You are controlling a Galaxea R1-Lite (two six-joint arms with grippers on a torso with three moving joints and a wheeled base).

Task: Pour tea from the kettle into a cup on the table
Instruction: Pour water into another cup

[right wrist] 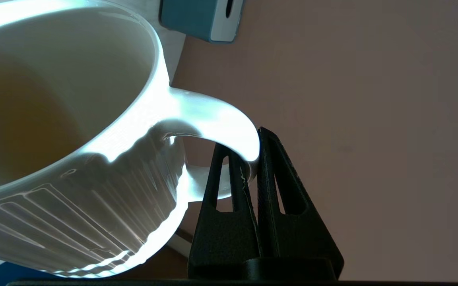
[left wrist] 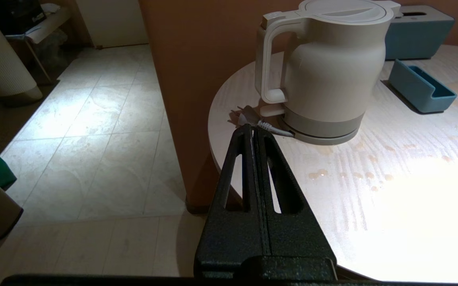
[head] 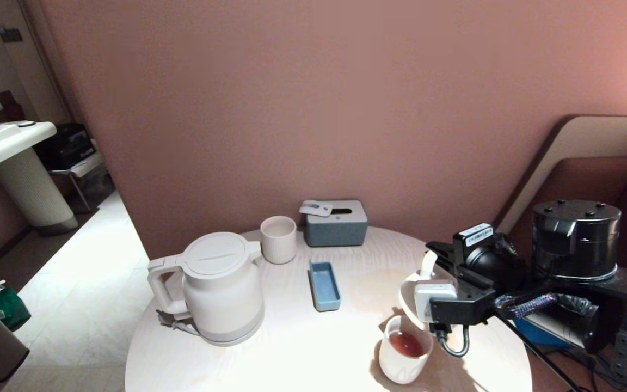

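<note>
**Ribbed mug tipped over a smooth cup**

The right gripper [right wrist: 253,157] is clamped on the loop handle of the white ribbed ceramic mug [right wrist: 74,159], held tilted above the smooth white cup [head: 404,351] holding reddish tea [head: 406,343]. The large cream-white electric kettle [head: 221,286] stands on the round pale wood-grain table [head: 302,348], at its left side. The left gripper [left wrist: 253,133], fingers pressed together, holds nothing near the table's edge.

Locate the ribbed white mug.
Ribbed white mug: held tilted by its handle in the right claw, right side of the round table, above a smooth cup holding tea.
</note>
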